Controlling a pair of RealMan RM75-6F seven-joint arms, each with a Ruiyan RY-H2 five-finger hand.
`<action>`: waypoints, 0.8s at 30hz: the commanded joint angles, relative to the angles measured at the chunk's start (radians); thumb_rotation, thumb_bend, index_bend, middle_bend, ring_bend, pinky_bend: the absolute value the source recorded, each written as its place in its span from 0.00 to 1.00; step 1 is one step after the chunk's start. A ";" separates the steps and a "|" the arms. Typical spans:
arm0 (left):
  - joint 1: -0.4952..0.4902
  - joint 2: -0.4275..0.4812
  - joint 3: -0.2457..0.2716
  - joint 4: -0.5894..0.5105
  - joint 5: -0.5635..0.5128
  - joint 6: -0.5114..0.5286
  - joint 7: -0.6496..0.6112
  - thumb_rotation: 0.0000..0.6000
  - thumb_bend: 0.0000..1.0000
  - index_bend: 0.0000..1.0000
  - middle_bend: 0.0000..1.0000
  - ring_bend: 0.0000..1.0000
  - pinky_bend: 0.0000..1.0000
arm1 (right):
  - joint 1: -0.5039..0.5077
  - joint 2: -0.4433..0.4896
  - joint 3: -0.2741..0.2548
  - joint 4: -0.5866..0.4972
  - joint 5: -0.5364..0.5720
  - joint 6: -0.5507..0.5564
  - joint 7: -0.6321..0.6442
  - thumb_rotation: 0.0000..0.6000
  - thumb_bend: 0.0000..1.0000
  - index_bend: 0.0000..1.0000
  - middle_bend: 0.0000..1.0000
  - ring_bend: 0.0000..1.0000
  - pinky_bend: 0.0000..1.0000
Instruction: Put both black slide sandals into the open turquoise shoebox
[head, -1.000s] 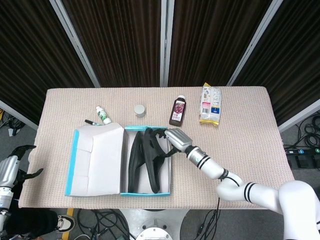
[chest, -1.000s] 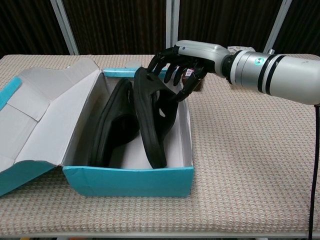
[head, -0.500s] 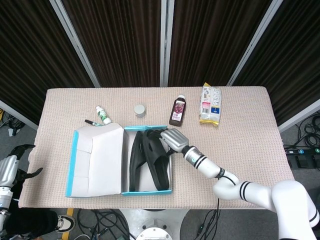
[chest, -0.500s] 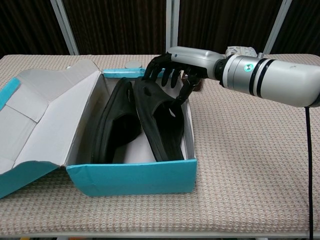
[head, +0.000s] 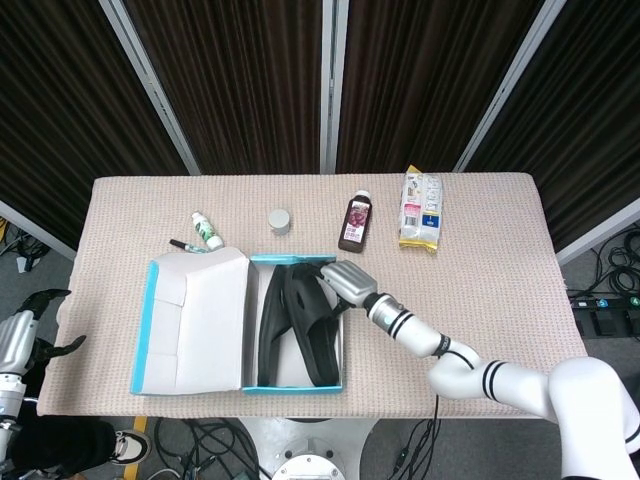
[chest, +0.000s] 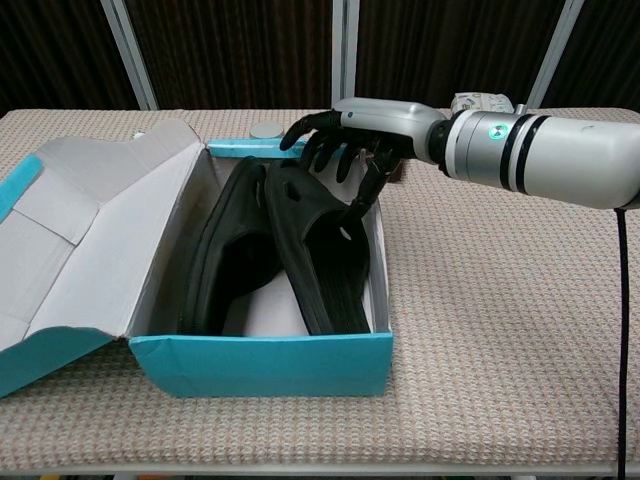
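The open turquoise shoebox (head: 290, 258) (chest: 260, 362) stands at the table's front centre, lid folded out to the left. Both black slide sandals lie inside. The left sandal (head: 270, 325) (chest: 225, 260) leans on its side against the lid-side wall. The right sandal (head: 312, 335) (chest: 320, 250) lies tilted along the right wall. My right hand (head: 340, 278) (chest: 345, 140) hovers over the box's far right corner, fingers spread and touching the right sandal's strap end without gripping it. My left hand (head: 25, 335) hangs off the table's left edge, fingers apart and holding nothing.
Behind the box stand a white tube (head: 207, 230), a small grey jar (head: 279, 220), a dark bottle (head: 355, 222) and a snack packet (head: 421, 210). The open white lid (head: 195, 320) covers the table left of the box.
The right sandal has dropped from upright in my right hand to lying inside the box. My right hand's fingers have loosened and spread. The left hand has not moved.
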 joint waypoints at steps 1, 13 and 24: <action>0.000 0.001 0.000 -0.001 0.000 0.001 0.000 1.00 0.17 0.24 0.20 0.13 0.24 | -0.005 0.013 0.003 -0.011 -0.011 0.012 0.035 1.00 0.00 0.07 0.33 0.10 0.23; -0.002 0.005 -0.003 -0.015 0.001 0.004 0.015 1.00 0.17 0.24 0.20 0.13 0.24 | -0.013 0.083 0.003 -0.066 -0.019 0.022 0.046 1.00 0.00 0.00 0.21 0.00 0.15; -0.007 0.014 -0.006 -0.046 0.002 0.011 0.052 1.00 0.17 0.24 0.20 0.13 0.24 | -0.075 0.237 0.022 -0.247 -0.053 0.148 0.043 1.00 0.00 0.00 0.20 0.00 0.15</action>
